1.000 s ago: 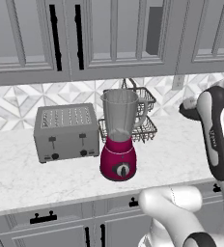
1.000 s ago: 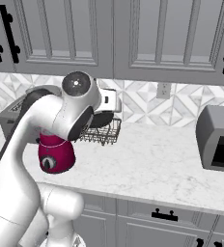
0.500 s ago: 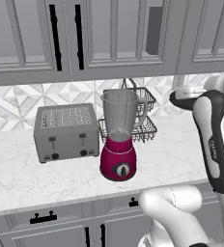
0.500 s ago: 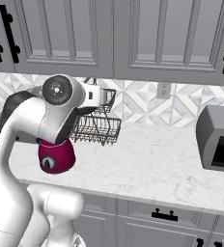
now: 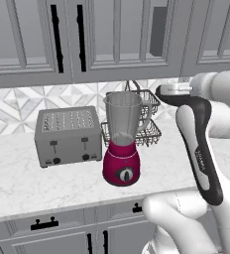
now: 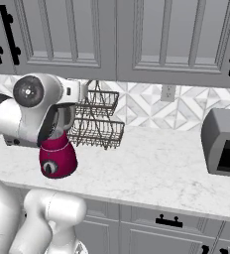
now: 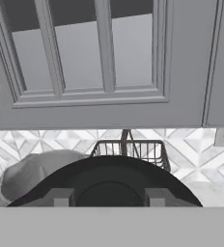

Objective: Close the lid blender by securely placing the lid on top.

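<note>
Lid (image 7: 111, 181) carried clamped in gripper (image 7: 109, 197), raised beside blender (image 5: 123, 141) near counter's (image 5: 32, 183) front edge; jar open, placing left.

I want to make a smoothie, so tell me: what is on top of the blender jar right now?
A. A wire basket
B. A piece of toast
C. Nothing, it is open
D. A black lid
C: the blender jar's rim is bare in the left base view, while the black lid sits at the gripper in the hand view.
</note>
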